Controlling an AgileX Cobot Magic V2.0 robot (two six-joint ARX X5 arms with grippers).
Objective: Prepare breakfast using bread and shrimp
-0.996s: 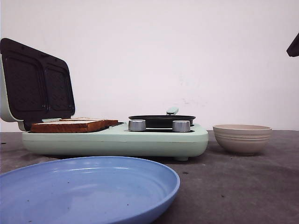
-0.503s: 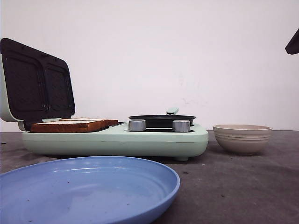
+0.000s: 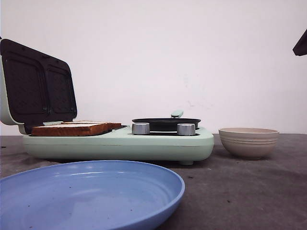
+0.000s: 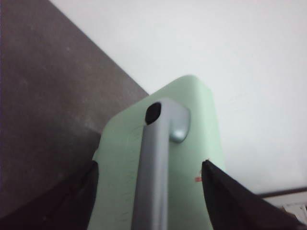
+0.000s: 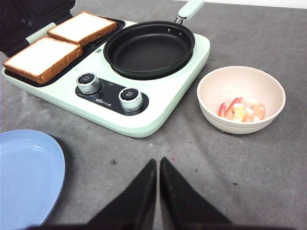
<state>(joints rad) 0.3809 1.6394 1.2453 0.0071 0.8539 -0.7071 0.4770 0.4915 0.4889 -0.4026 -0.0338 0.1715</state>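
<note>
Two slices of bread lie side by side on the grill plate of the mint-green breakfast maker; the front view shows them edge-on. Shrimp sit in a beige bowl right of the maker. My left gripper is open, its fingers spread on either side of the silver handle on the raised lid, apart from it. My right gripper is shut and empty, above the table in front of the maker.
A black frying pan rests on the maker's right half, behind two silver knobs. A blue plate lies at the table's front left. A dark part of the right arm shows at the upper right edge.
The dark part of the right arm at the upper right edge shifted slightly up and left a second ago. The left arm has moved too: a dark bit of it now shows at the left edge, by the top of the raised lid.
</note>
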